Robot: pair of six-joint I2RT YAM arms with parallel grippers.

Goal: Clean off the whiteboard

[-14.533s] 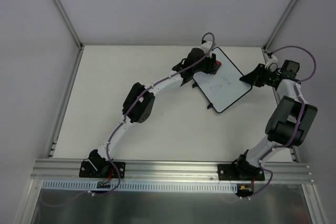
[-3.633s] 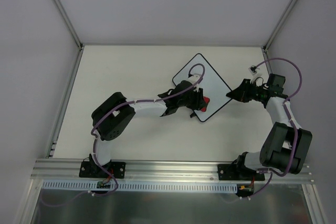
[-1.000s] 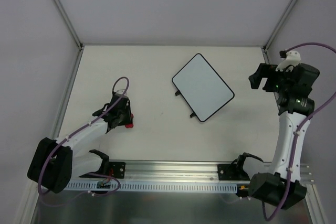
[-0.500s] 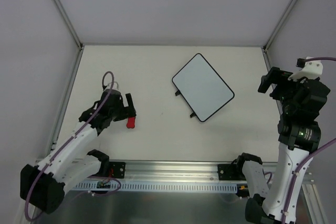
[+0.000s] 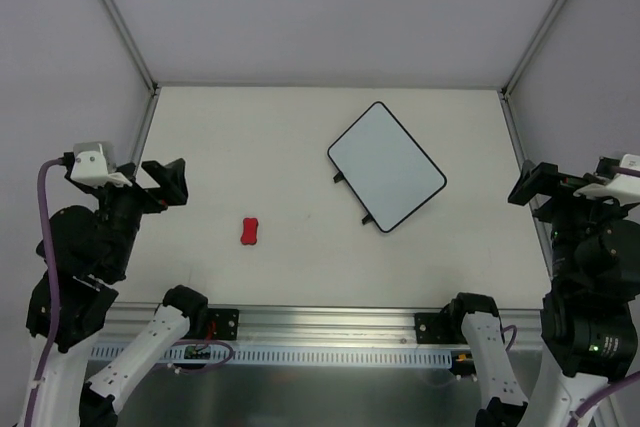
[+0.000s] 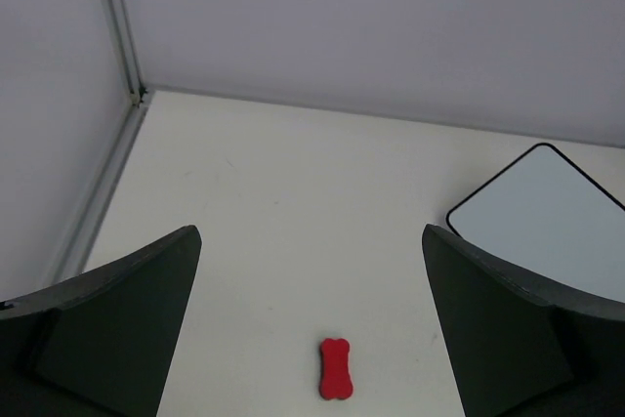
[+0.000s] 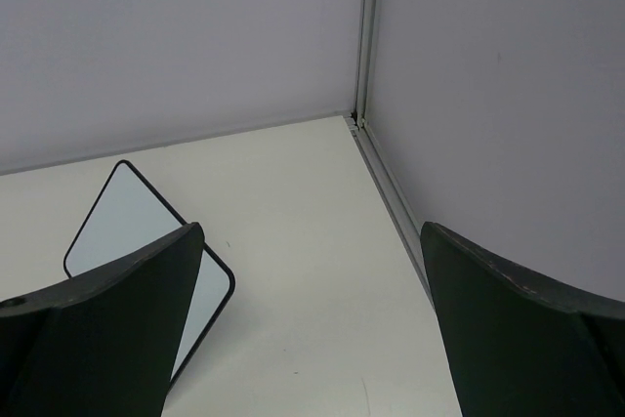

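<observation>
So the left gripper (image 6: pixel 311 236) has let go and backed off to its own side, fingers spread wide and empty, with the red eraser (image 5: pixel 250 231) left loose on the table (image 5: pixel 300 137). The whiteboard (image 5: pixel 386 166) sits right of centre and looks blank now. The right gripper (image 7: pixel 311 231) has pulled away too, spread and holding nothing. I'd guess the wiping's done.

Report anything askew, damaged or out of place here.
The whiteboard lies askew, turned diagonal to the table edges, its face blank. The red eraser lies loose to its left. Nothing looks damaged or spilled.
</observation>
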